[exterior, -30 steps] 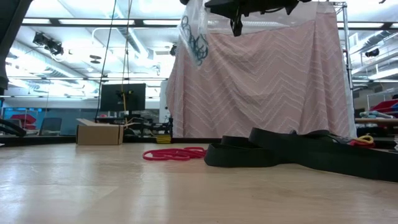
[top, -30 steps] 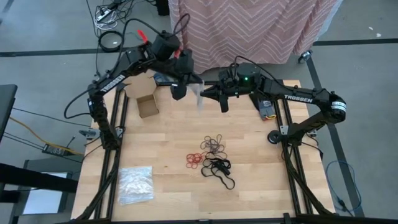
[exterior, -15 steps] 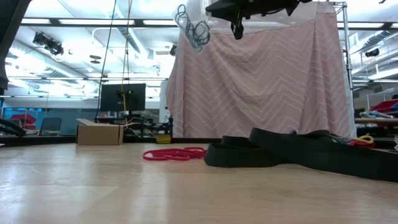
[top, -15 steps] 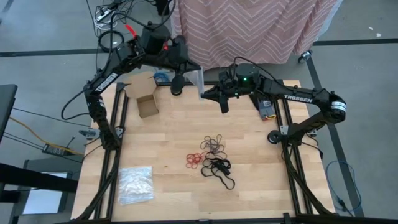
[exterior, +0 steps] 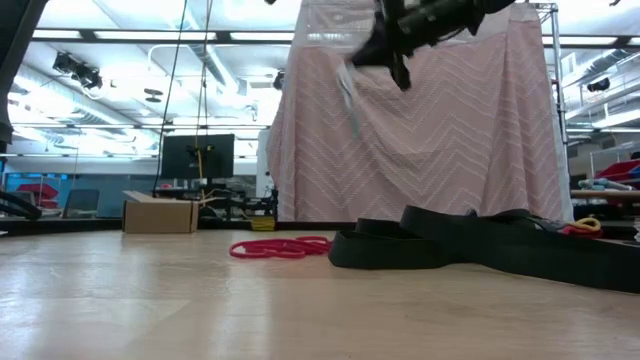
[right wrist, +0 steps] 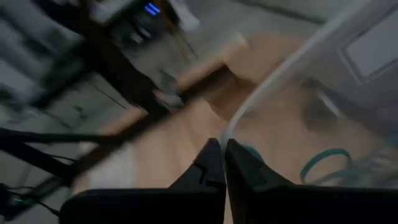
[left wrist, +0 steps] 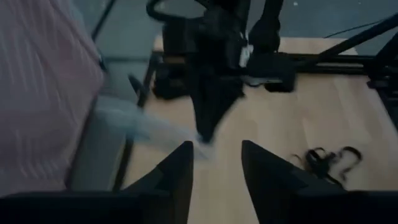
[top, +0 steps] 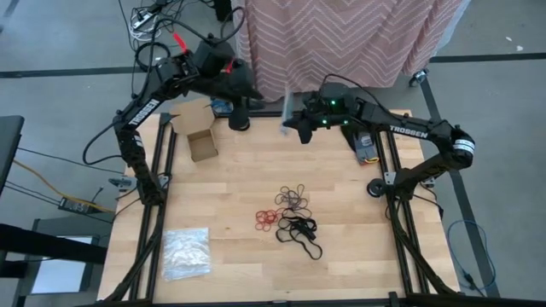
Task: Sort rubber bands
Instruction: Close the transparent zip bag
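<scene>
Right gripper (top: 285, 125) was clamped shut on the edge of a clear plastic bag (right wrist: 323, 81), held high over the far edge of the wooden table (top: 341, 247); your right wrist view showed the fingers (right wrist: 211, 163) pinched together on the film, with blurred blue-teal rubber bands (right wrist: 326, 163) visible through it. You could barely make out that bag from above, only a pale smear (top: 286, 104) beside the gripper, and in the low view it was a faint streak (exterior: 348, 95) hanging under the dark arm against the pink chevron cloth (exterior: 450, 140). Left gripper (left wrist: 216, 163) stood released, its two fingers apart with nothing between them, facing the bag and the other arm; from above it hung near the far-left corner (top: 240, 119), close to the small cardboard box (top: 201, 145). Your unsorted pile lay mid-table, well apart from both arms: tan-brown rubber bands (top: 294, 199), red rubber bands (top: 266, 219) and larger black rubber bands (top: 303, 234) touching one another. A second clear bag (top: 186, 252) lay flat near the front-left corner; its contents were too small to tell.
</scene>
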{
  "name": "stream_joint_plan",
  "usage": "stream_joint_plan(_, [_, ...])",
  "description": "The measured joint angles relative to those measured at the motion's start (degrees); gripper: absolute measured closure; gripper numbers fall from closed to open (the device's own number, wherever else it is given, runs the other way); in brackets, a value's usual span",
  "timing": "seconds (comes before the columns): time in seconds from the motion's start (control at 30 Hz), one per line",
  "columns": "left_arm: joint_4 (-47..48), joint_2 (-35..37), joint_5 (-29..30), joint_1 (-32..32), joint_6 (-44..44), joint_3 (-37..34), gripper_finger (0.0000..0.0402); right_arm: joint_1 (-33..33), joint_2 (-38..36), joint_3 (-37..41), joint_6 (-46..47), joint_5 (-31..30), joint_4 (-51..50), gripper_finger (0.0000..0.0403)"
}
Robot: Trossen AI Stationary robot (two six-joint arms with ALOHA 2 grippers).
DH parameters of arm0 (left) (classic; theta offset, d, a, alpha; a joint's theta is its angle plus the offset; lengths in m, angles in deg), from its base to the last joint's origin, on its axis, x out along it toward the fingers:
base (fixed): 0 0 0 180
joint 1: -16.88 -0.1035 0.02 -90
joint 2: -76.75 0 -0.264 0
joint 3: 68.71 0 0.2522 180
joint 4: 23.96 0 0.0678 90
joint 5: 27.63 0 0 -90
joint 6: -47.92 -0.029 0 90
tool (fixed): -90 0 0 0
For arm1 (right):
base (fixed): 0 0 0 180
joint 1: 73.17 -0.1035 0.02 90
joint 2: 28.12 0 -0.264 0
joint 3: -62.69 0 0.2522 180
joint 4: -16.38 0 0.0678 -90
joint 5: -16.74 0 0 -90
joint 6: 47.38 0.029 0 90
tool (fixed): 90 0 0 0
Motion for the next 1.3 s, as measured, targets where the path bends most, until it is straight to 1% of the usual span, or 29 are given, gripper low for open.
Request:
stream_joint_plan(0.17, [4.5, 0.2, 0.0, 1.0, 1.9, 0.0, 0.0245, 3.9, 0.0, 1.9, -0.6, -1.7, -12.2, 0.0400])
stream_joint_plan(0.3, [5.5, 0.2, 0.4, 2.3, 2.0, -0.1, 0.0245, 6.5, -0.1, 4.4, -1.5, -6.7, -21.0, 0.0400])
stream_joint_plan(0.4, [5.6, 0.2, 1.2, 3.2, 2.0, -0.1, 0.0245, 8.6, -0.1, 6.0, 0.7, -11.8, -28.7, 0.0401])
stream_joint_plan(0.5, [6.2, 0.2, 1.6, 3.4, 1.8, -0.1, 0.0245, 9.9, -0.6, 7.5, 3.6, -15.1, -32.0, 0.0402])
stream_joint_plan(0.6, [8.0, 0.2, 1.7, 3.3, 1.8, -0.2, 0.0245, 11.2, -2.4, 9.8, 6.6, -15.5, -32.6, 0.0402])
stream_joint_plan(0.7, [8.4, 0.2, 1.7, 3.3, 2.1, -1.2, 0.0245, 12.7, -4.5, 13.8, 10.0, -17.2, -36.6, 0.0402])
stream_joint_plan(0.77, [8.8, 0.3, 1.8, 3.4, 3.3, -2.3, 0.0245, 14.0, -6.8, 17.3, 13.8, -17.7, -37.2, 0.0402])
stream_joint_plan(0.87, [8.7, 0.4, 1.8, 4.1, 4.8, -3.8, 0.0245, 16.0, -10.3, 22.7, 22.3, -17.8, -36.4, 0.0402])
stream_joint_plan(0.93, [8.3, 0.5, 2.0, 5.0, 5.5, -5.0, 0.0245, 16.8, -13.4, 25.8, 25.5, -17.9, -34.3, 0.0402])
stream_joint_plan(1.03, [6.5, 0.5, 3.7, 6.3, 6.8, -7.1, 0.0245, 18.0, -18.1, 29.0, 27.6, -17.9, -31.3, 0.0390])
stream_joint_plan(1.17, [3.4, 0.5, 4.8, 7.1, 9.5, -8.9, 0.0245, 19.3, -24.0, 31.1, 28.0, -17.9, -28.2, 0.0360])
stream_joint_plan(1.3, [0.1, 0.5, 6.5, 7.7, 12.8, -9.7, 0.0245, 19.8, -28.2, 31.1, 24.3, -17.1, -27.6, 0.0318])
